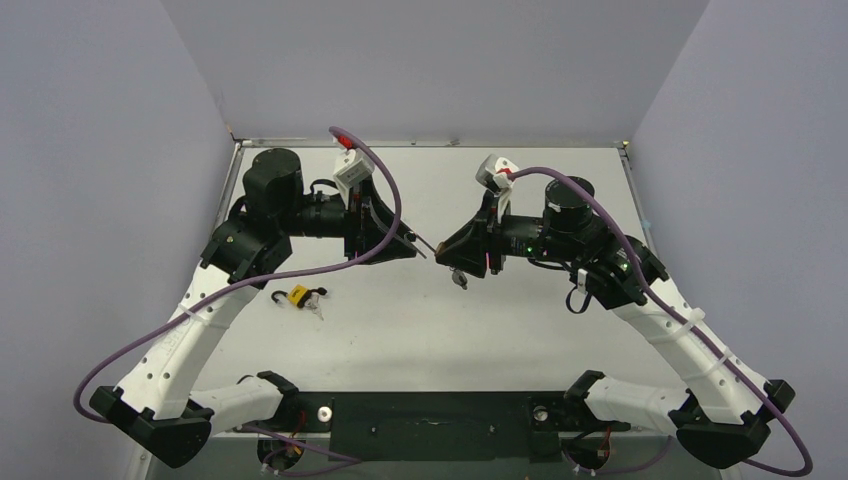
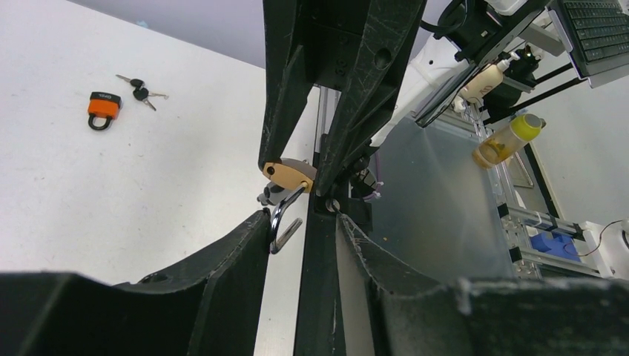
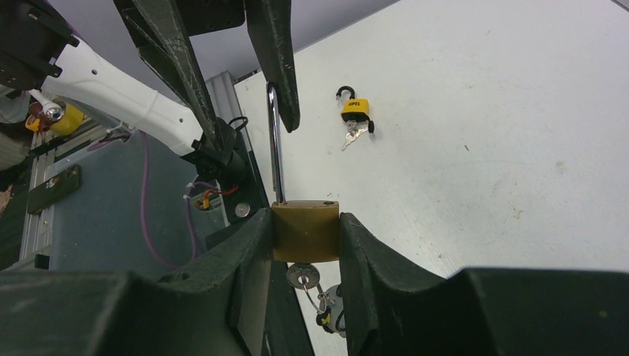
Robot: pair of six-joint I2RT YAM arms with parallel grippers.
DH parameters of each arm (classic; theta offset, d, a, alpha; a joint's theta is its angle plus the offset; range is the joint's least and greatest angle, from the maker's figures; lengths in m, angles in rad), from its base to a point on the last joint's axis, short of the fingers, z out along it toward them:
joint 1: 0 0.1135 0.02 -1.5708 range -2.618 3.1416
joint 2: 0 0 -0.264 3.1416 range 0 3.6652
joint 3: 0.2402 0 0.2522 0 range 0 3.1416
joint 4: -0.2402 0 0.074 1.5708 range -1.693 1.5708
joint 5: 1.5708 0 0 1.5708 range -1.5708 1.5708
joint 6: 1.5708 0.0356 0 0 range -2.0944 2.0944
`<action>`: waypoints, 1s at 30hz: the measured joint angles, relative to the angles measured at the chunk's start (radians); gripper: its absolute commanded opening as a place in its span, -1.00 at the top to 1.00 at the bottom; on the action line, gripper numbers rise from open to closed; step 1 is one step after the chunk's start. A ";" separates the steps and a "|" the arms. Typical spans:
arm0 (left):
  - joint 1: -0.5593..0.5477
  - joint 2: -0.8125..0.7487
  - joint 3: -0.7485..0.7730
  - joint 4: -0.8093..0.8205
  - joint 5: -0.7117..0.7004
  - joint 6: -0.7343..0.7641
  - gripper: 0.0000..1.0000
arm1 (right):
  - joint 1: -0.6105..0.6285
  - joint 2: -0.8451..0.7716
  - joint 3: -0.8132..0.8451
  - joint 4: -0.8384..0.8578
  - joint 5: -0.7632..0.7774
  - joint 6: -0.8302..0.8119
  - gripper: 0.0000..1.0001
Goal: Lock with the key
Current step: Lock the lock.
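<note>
My right gripper (image 3: 305,222) is shut on the body of a brass padlock (image 3: 305,236) and holds it above the table's middle. Its steel shackle (image 3: 276,148) stands open and points at my left gripper (image 1: 418,248). A key (image 3: 303,277) sits in the keyhole, and a ring with a spare key (image 3: 330,315) hangs below it. In the left wrist view the left gripper (image 2: 303,215) is open; the shackle's hook (image 2: 280,221) rests against the tip of one of its fingers (image 2: 245,245). The padlock body (image 2: 289,174) shows beyond it. In the top view the right gripper (image 1: 450,256) meets the left one.
A second, orange-yellow padlock (image 1: 298,295) with its shackle open and keys (image 1: 317,303) lies on the table front left of the grippers; it also shows in the right wrist view (image 3: 355,110). Walls enclose the table's back and sides.
</note>
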 measured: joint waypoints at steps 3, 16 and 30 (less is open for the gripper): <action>-0.003 0.000 0.000 0.007 -0.004 -0.006 0.45 | 0.001 0.005 0.001 -0.005 0.009 -0.005 1.00; -0.007 0.002 -0.011 0.013 -0.051 -0.029 1.00 | 0.004 0.006 0.011 -0.031 0.024 -0.028 0.90; -0.023 0.003 -0.002 0.064 -0.321 -0.260 1.00 | 0.015 -0.081 -0.046 0.086 0.257 -0.036 -0.63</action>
